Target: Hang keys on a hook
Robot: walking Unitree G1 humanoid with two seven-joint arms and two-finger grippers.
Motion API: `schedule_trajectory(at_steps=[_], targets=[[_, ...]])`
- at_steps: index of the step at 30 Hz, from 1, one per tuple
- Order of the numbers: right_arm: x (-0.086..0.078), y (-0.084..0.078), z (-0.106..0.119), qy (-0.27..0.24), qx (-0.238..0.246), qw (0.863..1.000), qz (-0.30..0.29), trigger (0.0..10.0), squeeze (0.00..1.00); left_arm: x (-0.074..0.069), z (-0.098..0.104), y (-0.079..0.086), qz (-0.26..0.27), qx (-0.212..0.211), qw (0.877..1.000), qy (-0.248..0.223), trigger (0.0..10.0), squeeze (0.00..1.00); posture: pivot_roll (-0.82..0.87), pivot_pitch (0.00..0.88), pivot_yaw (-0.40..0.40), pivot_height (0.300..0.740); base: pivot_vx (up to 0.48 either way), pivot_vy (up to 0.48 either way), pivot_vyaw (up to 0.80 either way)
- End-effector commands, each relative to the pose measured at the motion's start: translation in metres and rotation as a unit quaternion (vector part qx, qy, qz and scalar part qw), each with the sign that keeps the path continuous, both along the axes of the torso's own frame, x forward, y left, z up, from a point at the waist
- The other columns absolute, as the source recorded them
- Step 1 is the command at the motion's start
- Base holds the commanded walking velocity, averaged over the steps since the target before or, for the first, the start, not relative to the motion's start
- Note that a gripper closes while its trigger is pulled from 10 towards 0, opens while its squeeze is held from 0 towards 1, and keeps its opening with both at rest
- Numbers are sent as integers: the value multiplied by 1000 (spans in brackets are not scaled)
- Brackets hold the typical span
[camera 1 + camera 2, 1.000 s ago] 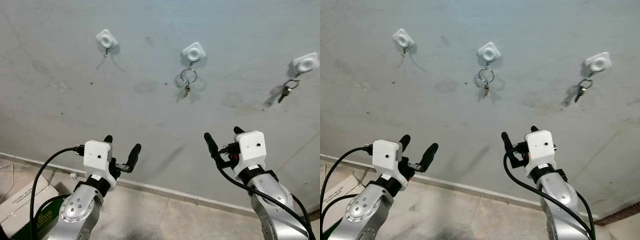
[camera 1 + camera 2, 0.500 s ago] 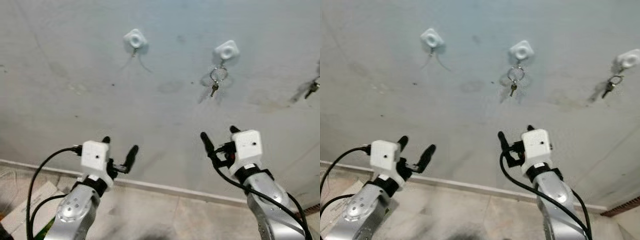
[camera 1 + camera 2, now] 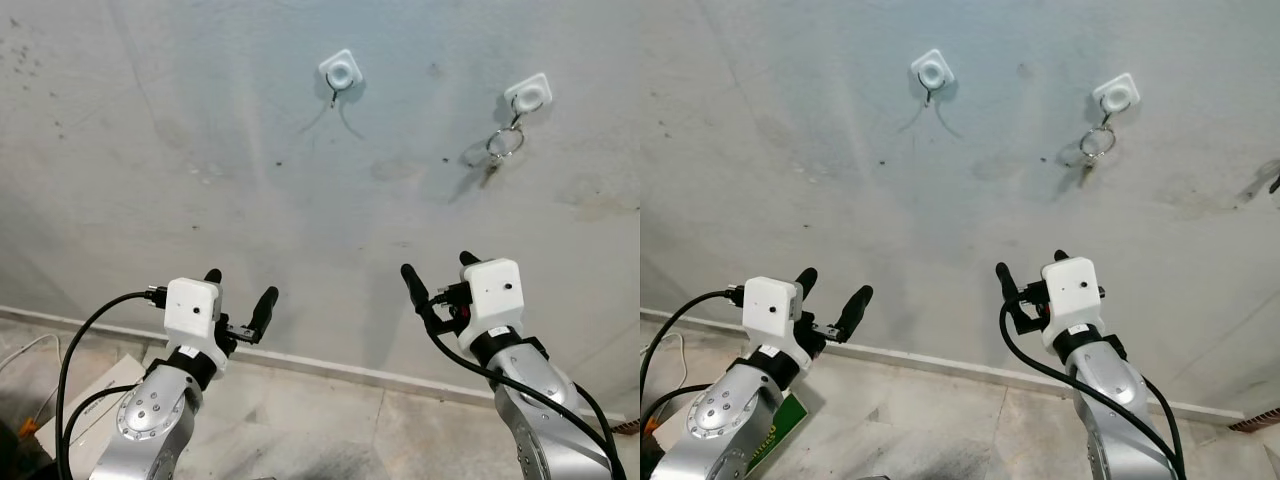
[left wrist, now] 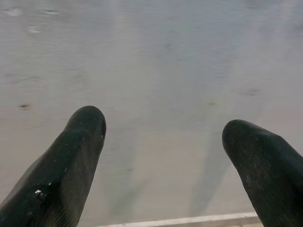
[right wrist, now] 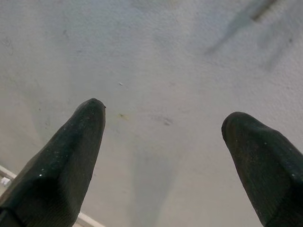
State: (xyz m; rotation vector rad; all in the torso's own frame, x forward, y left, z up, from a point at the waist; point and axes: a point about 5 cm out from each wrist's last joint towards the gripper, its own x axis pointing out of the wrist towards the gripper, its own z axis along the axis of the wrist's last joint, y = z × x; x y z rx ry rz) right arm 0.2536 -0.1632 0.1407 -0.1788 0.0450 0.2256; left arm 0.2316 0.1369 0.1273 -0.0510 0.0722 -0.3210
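Note:
Two white hooks are stuck on the grey wall. The left hook [image 3: 341, 72] carries nothing but its thin wire. The right hook [image 3: 528, 93] has a key ring with a small key [image 3: 501, 146] hanging from it. Another key [image 3: 1274, 184] peeks in at the right edge of the right eye view. My left gripper [image 3: 241, 290] is raised low before the wall, open and holding nothing. My right gripper [image 3: 437, 266] is raised at the same height, open too. Both wrist views show fingertips [image 4: 85, 124] [image 5: 90, 118] spread apart with bare wall between them.
A white baseboard [image 3: 330, 366] runs along the foot of the wall above a tiled floor [image 3: 300, 430]. A cardboard box with green print [image 3: 775, 432] lies on the floor at the lower left, with a white cable [image 3: 30, 352] beside it.
The whole picture has shifted right, so the camera has turned left; the third hook with keys has slid almost wholly out of view. Both grippers keep the same open pose.

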Motion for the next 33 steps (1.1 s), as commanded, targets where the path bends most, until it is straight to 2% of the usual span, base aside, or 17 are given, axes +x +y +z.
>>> schedule_trajectory(at_steps=[1,13,33], targets=[[-1,-3,2,-3,0,1000,-3,10000,0,0,-1,2,7,3,1000,5,10000,0,-2,94,24,740,0,0,0],[1,-2,2,-4,-1,1000,1,10000,0,1,-1,0,4,6,1000,4,10000,0,4,77,24,740,0,0,0],[3,0,2,-3,-1,1000,4,10000,0,1,-1,0,4,5,1000,3,10000,0,4,78,21,740,0,-263,0]])
